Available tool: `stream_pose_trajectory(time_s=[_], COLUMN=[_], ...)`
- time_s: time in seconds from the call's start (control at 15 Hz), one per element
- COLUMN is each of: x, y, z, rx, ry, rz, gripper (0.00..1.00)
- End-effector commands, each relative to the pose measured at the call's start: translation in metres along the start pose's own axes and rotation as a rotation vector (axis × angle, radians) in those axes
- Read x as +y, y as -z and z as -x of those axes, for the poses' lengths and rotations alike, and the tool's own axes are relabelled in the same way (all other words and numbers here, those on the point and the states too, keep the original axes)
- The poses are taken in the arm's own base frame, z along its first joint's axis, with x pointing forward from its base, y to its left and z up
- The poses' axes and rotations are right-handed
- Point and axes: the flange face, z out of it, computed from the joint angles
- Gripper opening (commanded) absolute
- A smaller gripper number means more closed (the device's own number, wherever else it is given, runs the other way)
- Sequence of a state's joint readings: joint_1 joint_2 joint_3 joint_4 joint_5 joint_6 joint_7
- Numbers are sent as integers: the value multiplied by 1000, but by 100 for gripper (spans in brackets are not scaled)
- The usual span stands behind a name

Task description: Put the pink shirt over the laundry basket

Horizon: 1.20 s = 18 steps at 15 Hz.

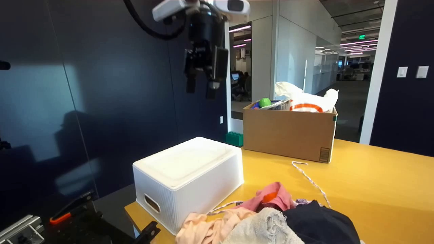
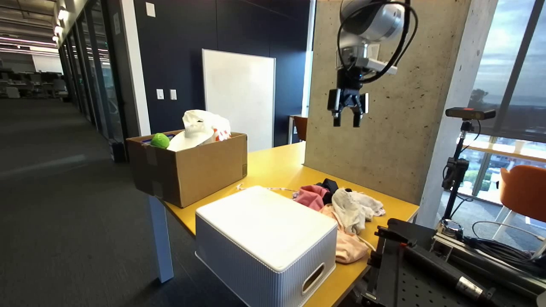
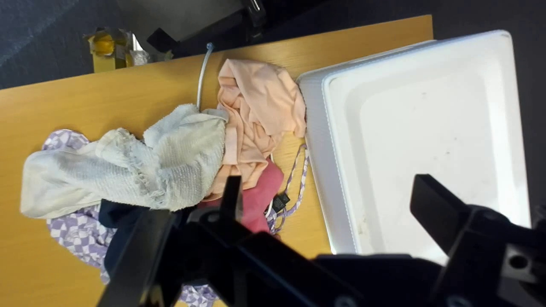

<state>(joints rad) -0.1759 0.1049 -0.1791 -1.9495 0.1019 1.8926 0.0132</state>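
The pink shirt (image 1: 279, 198) lies crumpled in a heap of clothes on the table, next to the laundry basket. In the wrist view the pink shirt (image 3: 260, 200) is partly covered by peach and white cloth and by a finger. The laundry basket (image 2: 264, 226), a white box, rests with its flat closed face up and a handle slot in its end wall. My gripper (image 1: 201, 88) hangs high above the table in both exterior views, touching nothing. Its fingers stand wide apart with nothing between them; from the wrist, one overlaps the clothes and the other the basket (image 3: 431, 128).
A peach cloth (image 3: 264, 102), a whitish towel (image 3: 170, 162), a navy cloth (image 1: 322, 220) and purple checked fabric (image 3: 81, 230) share the heap. Beyond the basket stands a cardboard box (image 1: 288, 135) with a white bag (image 1: 310, 100). A patterned cord (image 1: 312, 181) trails over the table.
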Motion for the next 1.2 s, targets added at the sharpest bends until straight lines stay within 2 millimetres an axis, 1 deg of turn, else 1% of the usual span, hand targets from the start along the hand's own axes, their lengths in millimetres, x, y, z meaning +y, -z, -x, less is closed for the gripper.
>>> stream_pose_trajectory(time_s=[0.0,0.13,0.27,0.33,0.53,0.73,0.8,0.93,1.0,1.13], x=[-13,-20,-17,-12,12,42,51,59,60,62], y=[-52,-87,-125,-144,-200,-261,-276,-296,-304,-311], z=[-72,-107,-139,-152,-184,-206,-211,-222,-227,-237], rx=[-16,-10,-21,-37,-80,-120,-126,-125,-121,-107], ry=[-23,-55,-105,-132,-218,-298,-322,-356,-374,-407], rz=[-36,-50,-56,-60,-72,-95,-103,-105,-105,-101], gripper=[100,100,100,100,100,100,100,100,100,100])
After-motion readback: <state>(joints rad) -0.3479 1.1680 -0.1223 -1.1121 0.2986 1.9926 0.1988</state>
